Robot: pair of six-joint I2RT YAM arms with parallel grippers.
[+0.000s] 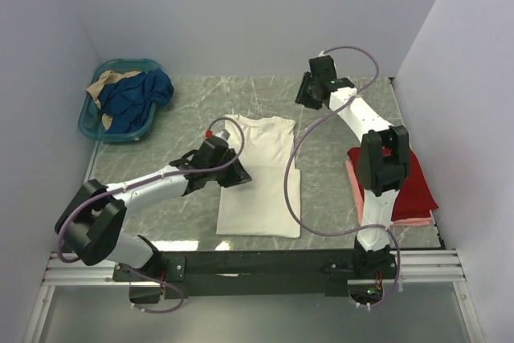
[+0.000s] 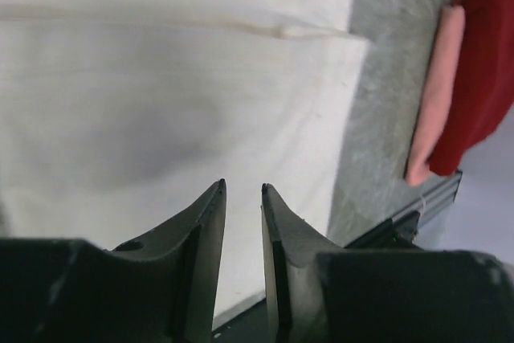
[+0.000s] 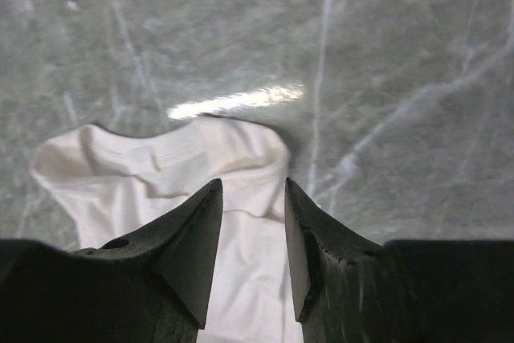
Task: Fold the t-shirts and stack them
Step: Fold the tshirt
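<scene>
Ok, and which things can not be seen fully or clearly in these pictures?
1. pink t-shirt: top view, mostly hidden under the red t-shirt and the right arm.
2. cream t-shirt: top view, the left gripper covers part of one side.
3. clothes in the teal basket: top view, heaped; their count is unclear.

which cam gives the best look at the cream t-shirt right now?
Top external: it shows the full outline of the cream t-shirt, with only part of its left edge covered by the left gripper. Left wrist shows just a close patch of the cloth with a seam line. Right wrist shows only the collar end.
</scene>
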